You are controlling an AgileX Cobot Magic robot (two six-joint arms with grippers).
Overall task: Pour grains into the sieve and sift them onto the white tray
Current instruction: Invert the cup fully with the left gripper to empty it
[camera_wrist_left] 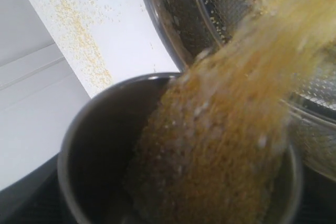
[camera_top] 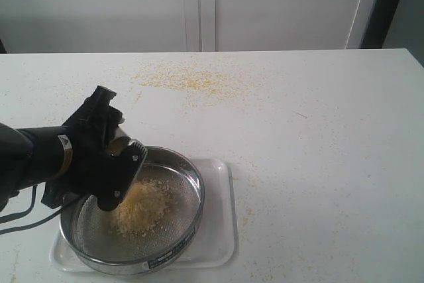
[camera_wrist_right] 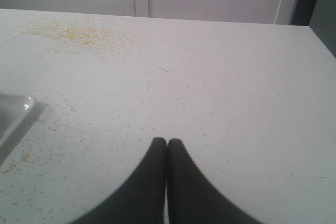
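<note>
Exterior: the left gripper (camera_top: pixel 122 164) clasps the steel cup (camera_top: pixel 119 144), tipped mouth-down over the sieve (camera_top: pixel 192 183), which sits in the white tray (camera_top: pixel 222 230). The grains (camera_top: pixel 142 207) heap directly below.

Left wrist: grains stream from cup into sieve.

Right wrist: the right gripper (camera_wrist_right: pixel 167 145) is pinched closed, empty, farther off beside the tray.

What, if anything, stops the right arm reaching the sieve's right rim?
Likely yes: right tool is shut above the table, the sieve has its right rim uncovered, left tool works its left side.
</note>
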